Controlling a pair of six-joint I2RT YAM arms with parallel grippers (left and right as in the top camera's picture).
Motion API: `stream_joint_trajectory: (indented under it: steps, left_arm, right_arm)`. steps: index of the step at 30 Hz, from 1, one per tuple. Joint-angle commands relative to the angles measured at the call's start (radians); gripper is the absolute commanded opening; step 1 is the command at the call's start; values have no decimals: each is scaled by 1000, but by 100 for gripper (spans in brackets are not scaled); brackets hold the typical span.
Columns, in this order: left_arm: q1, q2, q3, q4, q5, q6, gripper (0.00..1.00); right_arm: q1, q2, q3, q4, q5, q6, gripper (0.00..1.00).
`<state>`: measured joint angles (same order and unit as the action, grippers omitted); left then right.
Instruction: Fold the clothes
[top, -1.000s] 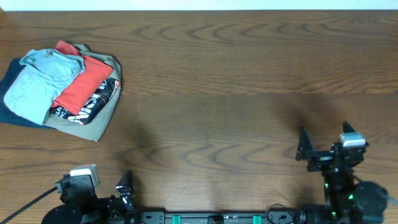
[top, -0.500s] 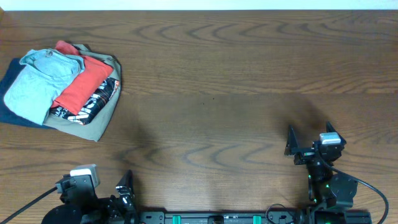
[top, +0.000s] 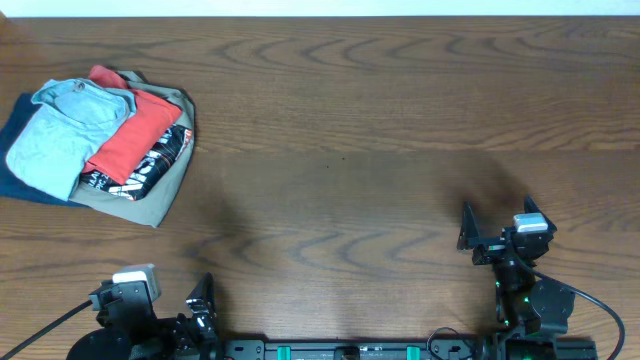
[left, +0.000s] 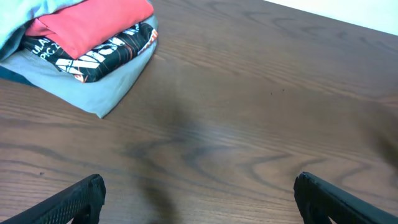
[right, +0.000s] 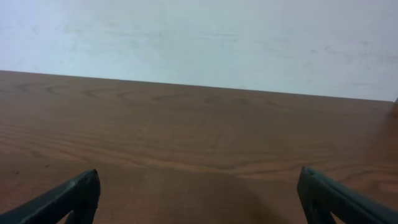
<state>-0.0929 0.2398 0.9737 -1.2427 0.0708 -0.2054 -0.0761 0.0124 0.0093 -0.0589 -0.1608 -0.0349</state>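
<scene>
The clothes (top: 95, 135) sit in one neat stack on the worktop (top: 350, 120), ahead of the left jaws and off to their left, and far ahead and to the left of the right jaws, well apart from both. From the overhead view the stack reads as a pale blue garment (top: 60, 130) on top beside a red one (top: 130, 135), a black printed piece (top: 155, 165) tucked under the red, a khaki layer (top: 150, 205) beneath those, and a dark navy edge (top: 20, 185) showing at the bottom. Each looks squared off and flat, with no sleeves or loose ends trailing out, so the folding appears finished; no unfolded garment shows on the worktop between or in front of either pair of jaws. The left arm (top: 130, 315) and right arm (top: 540, 300) both are held well above the worktop at the near edge. The left jaws stand wide apart and hold nothing: their fingers (left: 81, 196) show only at the two bottom corners of the wrist view, with bare wood between them and the corner of the stack ahead and to the left. The right jaws are likewise spread and unloaded, their fingers (right: 74, 193) at the frame's lower corners, facing bare wood and a pale wall (right: 199, 37) beyond. As a judgement, little or nothing is left, unless more garments lie outside these views.
</scene>
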Motion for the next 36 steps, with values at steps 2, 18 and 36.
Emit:
stream_joint_trajectory:
  steps: [2, 18, 36]
  left_arm:
    - [-2, -3, -1, 1, -12, 13, 98]
    - [-2, -3, -1, 1, -13, 13, 98]
    - [-1, -23, -2, 2, -15, 10, 98]
  right_arm:
    - [12, -7, -3, -1, -4, -11, 99]
    - [12, -7, -3, -1, -4, -11, 99]
    - [12, -7, -3, -1, -4, -11, 99]
